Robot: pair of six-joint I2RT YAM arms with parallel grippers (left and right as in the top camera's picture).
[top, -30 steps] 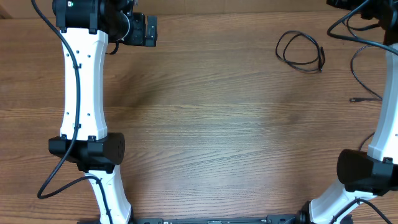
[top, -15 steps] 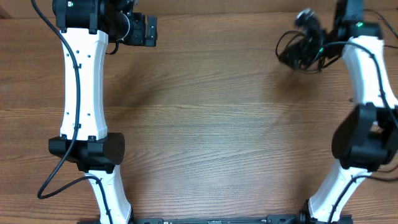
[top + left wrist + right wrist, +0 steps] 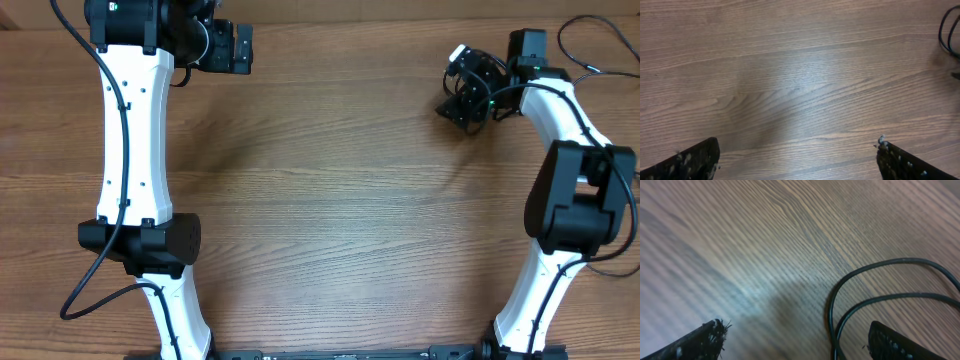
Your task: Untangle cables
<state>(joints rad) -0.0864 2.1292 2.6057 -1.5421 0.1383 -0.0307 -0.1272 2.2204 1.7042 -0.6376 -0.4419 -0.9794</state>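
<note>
**Cable loops lay between the right gripper's spread fingers, ungripped**

The cables (image 3: 834, 325) lay at the far right of the wooden table (image 3: 340, 200). In the right wrist view they appeared as two thin black curves, one nested inside the other, lying flat on the wood and running off the right edge of the frame. They sat between the two fingertips, nearer the one at the picture's right, and neither tip touched them. From overhead most of the bundle was hidden under the gripper, so its full shape could not be made out. The left wrist camera caught a short stretch of black cord (image 3: 943, 31) at its right edge, well apart from that arm's fingers.

The right gripper (image 3: 800, 345) hung low over the loops with its fingers spread wide and nothing pinched. Overhead, it (image 3: 462, 88) pointed toward the table's middle from the bent right arm.

The left gripper (image 3: 800, 167) sat at the far left (image 3: 230, 48), fingers fully apart above bare wood and holding nothing.
</note>
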